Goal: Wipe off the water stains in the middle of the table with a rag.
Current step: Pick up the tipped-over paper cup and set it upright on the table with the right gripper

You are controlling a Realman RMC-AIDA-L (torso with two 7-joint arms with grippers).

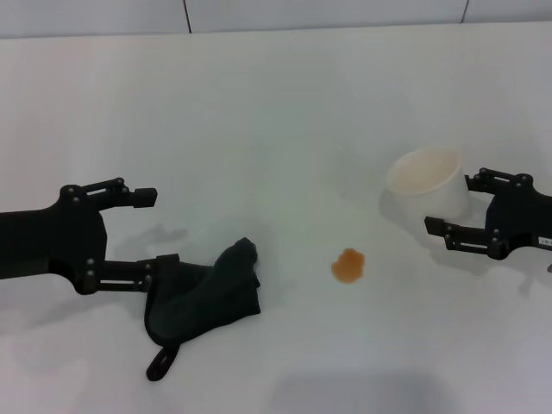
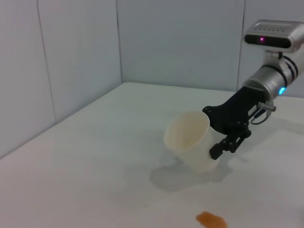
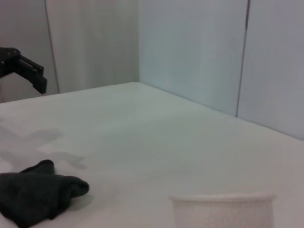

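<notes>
Rag (image 1: 207, 293) lies bunched on bench (image 1: 276, 129), near left of orange-brown stain (image 1: 349, 265). Left gripper (image 1: 147, 228) fingers spread, lower one well above cloth. Soft, light, floppy: best pinched at thick central fold. Right gripper (image 1: 453, 207) fingers spread around white cup (image 1: 427, 183)

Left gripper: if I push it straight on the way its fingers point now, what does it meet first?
Likely the white cup or bare table: the left gripper points right, its lower finger well above the cloth. The water stains lie beyond; depth is uncertain.
</notes>
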